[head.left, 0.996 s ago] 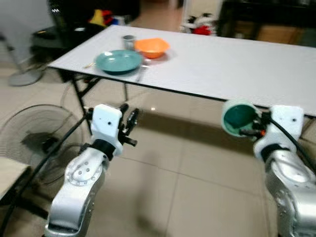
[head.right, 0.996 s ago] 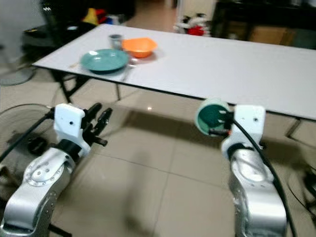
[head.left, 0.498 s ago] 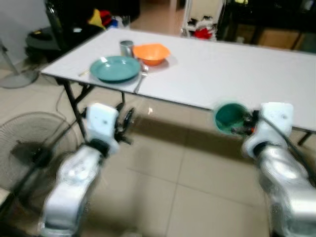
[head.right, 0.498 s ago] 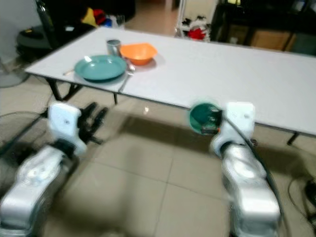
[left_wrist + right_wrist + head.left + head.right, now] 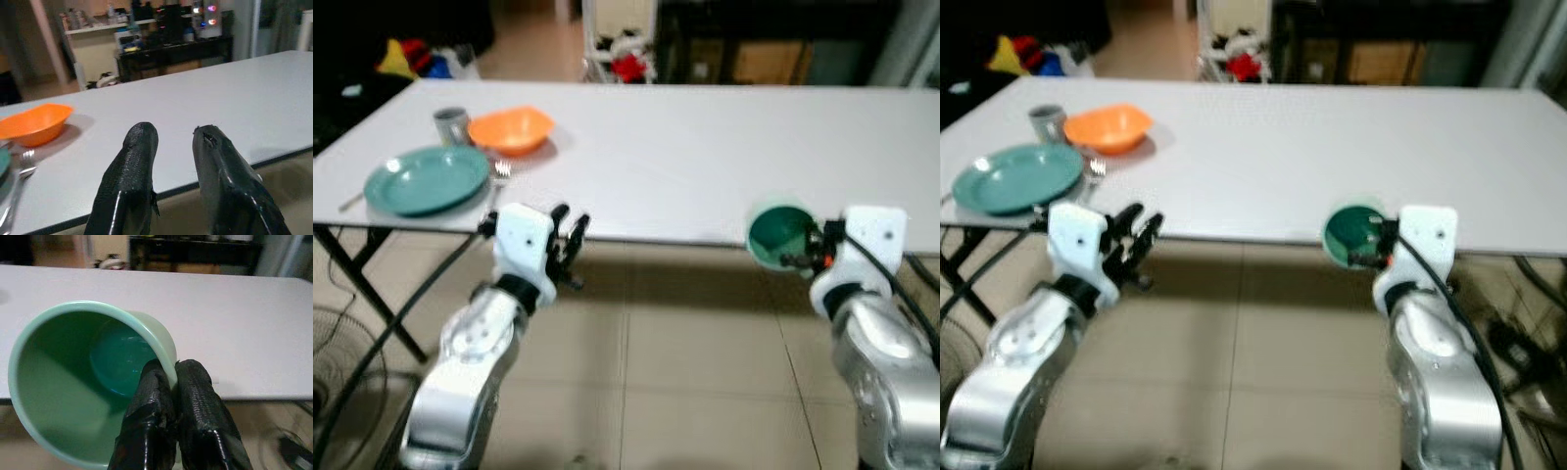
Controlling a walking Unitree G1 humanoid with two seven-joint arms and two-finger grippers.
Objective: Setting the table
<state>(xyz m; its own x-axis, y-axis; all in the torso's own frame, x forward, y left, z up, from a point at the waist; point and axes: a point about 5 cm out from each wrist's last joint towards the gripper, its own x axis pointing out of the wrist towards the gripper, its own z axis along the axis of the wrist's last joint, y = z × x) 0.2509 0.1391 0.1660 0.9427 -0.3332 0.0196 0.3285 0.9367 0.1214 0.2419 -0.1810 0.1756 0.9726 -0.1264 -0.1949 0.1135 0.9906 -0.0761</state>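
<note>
One green cup (image 5: 93, 377) pinched by rim in right tool (image 5: 168, 377), lower right of frame, just short of table (image 5: 705, 157) edge, mouth sideways for carrying. Left tool (image 5: 176, 161) empty, narrow gap. Plate (image 5: 427, 179), orange bowl (image 5: 511, 129) upper left.

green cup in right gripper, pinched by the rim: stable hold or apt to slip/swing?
Green cup looks rigid and glossy, so probably slippery. Right gripper pinches one rim wall only, cup tipped sideways: likely to pivot if jolted. Looks empty, so probably light.
</note>
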